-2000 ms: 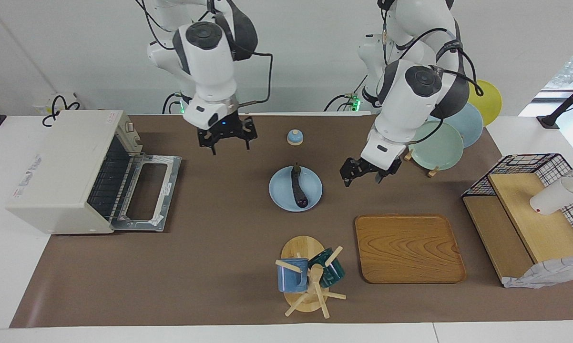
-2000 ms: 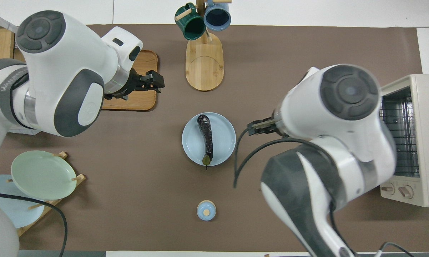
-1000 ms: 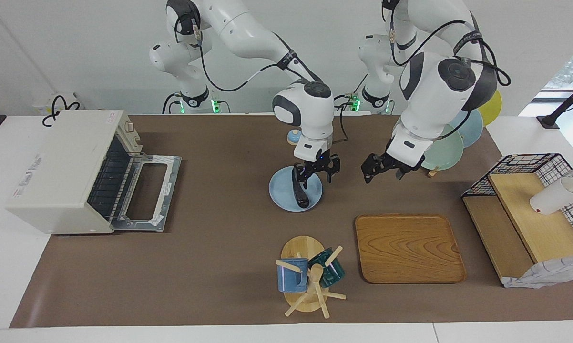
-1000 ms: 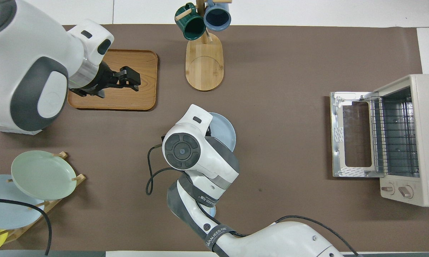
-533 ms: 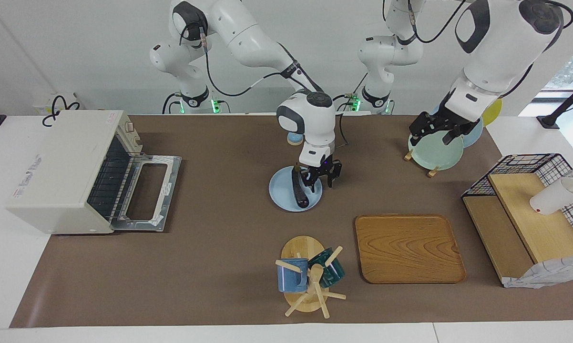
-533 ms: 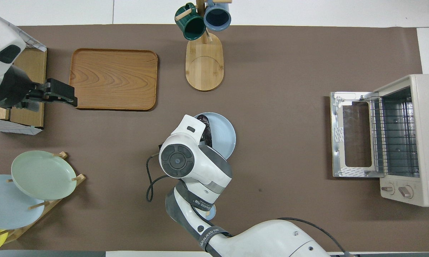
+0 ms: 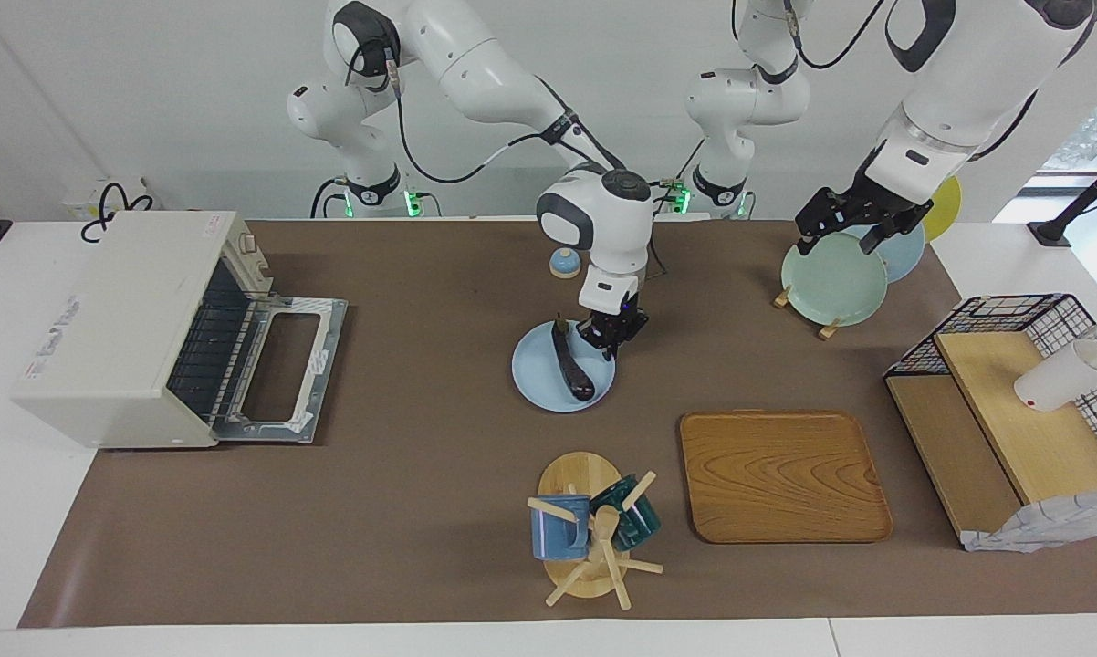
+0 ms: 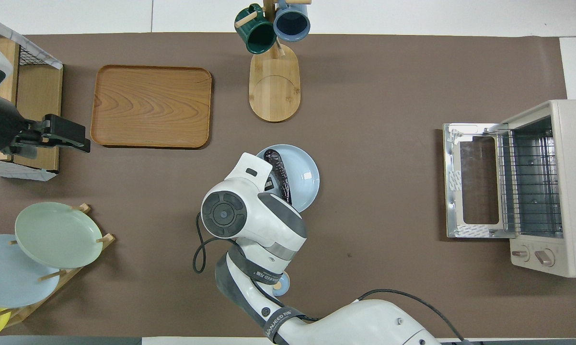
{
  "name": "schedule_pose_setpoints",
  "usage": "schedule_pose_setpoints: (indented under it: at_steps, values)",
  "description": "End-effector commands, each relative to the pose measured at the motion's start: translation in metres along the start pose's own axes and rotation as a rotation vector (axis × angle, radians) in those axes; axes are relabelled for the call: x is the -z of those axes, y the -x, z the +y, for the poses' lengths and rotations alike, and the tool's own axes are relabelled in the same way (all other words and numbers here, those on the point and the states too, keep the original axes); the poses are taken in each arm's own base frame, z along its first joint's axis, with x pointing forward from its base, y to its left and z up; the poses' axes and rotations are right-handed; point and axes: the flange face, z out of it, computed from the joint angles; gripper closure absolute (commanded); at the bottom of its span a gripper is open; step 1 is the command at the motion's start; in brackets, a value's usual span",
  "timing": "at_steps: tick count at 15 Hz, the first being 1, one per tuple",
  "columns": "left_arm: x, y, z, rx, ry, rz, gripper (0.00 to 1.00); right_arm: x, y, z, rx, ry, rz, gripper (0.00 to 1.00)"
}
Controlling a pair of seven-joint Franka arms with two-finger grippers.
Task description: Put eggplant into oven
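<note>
We see the boxy cream-white oven (image 7: pixel 138 324), door down, at the right arm's end of the brown tabletop (image 7: pixel 421 474); the long dark purple eggplant (image 7: pixel 569 365) lies on the pale blue round plate (image 7: pixel 535 374), long axis running toward and away from the robots; the right pincer (image 7: pixel 611 336) sits at the plate's edge toward the left arm's end, just beside the eggplant, fingers drawn together, whether pinching we cannot tell; the left pincer (image 7: pixel 854 226), spread, waits high over the left arm's end of the tabletop.

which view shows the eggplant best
The facing view: the eggplant lies nearly whole on the blue plate, with the right gripper low beside it. In the overhead view the right arm's wrist hides its stem end.
</note>
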Motion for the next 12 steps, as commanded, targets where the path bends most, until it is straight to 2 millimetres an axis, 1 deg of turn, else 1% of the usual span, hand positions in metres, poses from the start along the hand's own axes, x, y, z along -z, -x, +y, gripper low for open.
schedule_pose_setpoints:
  at_steps: [1,2,3,4,6,7,8,10,11,12]
  values:
    - [0.003,0.006,-0.005,-0.008,-0.016,-0.005,0.0,0.036,-0.016,0.038,-0.046,0.051,-0.008,1.0]
    - [0.002,0.006,-0.006,-0.006,-0.018,-0.007,0.0,0.052,-0.022,0.058,-0.07,0.059,-0.011,1.0]
    - [0.003,0.006,-0.007,-0.004,-0.018,-0.007,0.0,0.064,-0.026,0.08,-0.1,0.068,-0.017,1.0]
    - [0.003,0.006,-0.006,-0.006,-0.016,-0.004,0.0,0.068,-0.024,0.095,-0.116,0.081,-0.034,1.0]
    - [0.003,0.005,-0.007,-0.006,-0.017,-0.005,0.0,0.085,-0.022,0.127,-0.133,0.105,-0.062,1.0]
    - [0.004,0.006,-0.006,-0.006,-0.017,-0.002,0.0,0.092,-0.021,0.139,-0.132,0.113,-0.077,1.0]
    - [0.003,0.005,-0.007,-0.006,-0.017,-0.002,0.0,0.097,-0.018,0.155,-0.126,0.126,-0.099,1.0]
    - [0.003,0.005,-0.007,-0.006,-0.017,-0.005,0.0,0.104,-0.012,0.196,-0.136,0.144,-0.134,1.0]
    - [0.003,0.005,-0.007,-0.006,-0.017,-0.004,0.0,0.104,-0.007,0.212,-0.145,0.151,-0.152,1.0]
    - [0.003,0.005,-0.007,-0.006,-0.017,-0.004,0.0,0.098,-0.001,0.222,-0.152,0.162,-0.18,1.0]
